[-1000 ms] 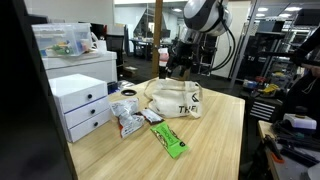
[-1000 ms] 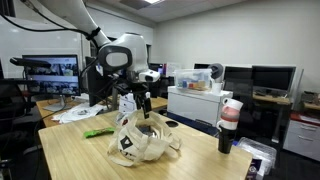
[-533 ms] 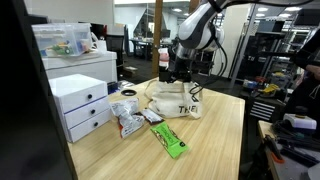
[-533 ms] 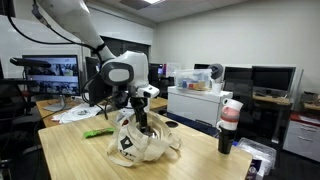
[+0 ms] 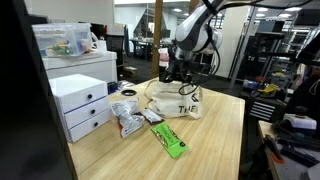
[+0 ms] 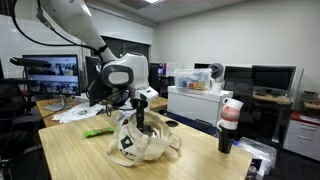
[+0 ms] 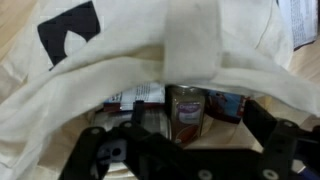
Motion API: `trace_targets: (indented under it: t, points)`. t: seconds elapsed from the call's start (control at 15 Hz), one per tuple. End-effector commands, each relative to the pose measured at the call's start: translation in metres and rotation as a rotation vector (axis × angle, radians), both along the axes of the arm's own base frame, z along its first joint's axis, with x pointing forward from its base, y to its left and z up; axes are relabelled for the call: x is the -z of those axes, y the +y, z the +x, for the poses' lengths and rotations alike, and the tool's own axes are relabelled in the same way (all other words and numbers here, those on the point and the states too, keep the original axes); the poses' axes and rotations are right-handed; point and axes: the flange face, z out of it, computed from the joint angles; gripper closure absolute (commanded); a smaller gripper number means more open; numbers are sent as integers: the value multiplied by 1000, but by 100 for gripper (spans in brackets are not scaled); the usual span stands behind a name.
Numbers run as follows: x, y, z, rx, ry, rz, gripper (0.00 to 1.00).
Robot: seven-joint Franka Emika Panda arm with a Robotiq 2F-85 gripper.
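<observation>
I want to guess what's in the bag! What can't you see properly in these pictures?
- Gripper fingertips: in both exterior views, hidden behind the rim of the bag.
- Bag's contents: in the wrist view, the cloth strap and folds cover most of them. Parts of a jar, a printed wrapper and a box show, and the jar's label is blurred.
- Green packet: in an exterior view, its print is too small to read.

the cloth bag is cream with bold black lettering. the packet is bright green, the table pale wood grain, the drawers white, the gripper black, the jar brown.
</observation>
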Motion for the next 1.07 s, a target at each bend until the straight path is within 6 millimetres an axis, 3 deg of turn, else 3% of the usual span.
trace_targets:
  t: [0.0, 0.4, 1.0]
  points:
    - [-4, -9, -8, 84, 23, 2, 0]
    - [1, -23, -9, 154, 14, -2, 0]
    - [30, -12, 15, 172, -20, -19, 0]
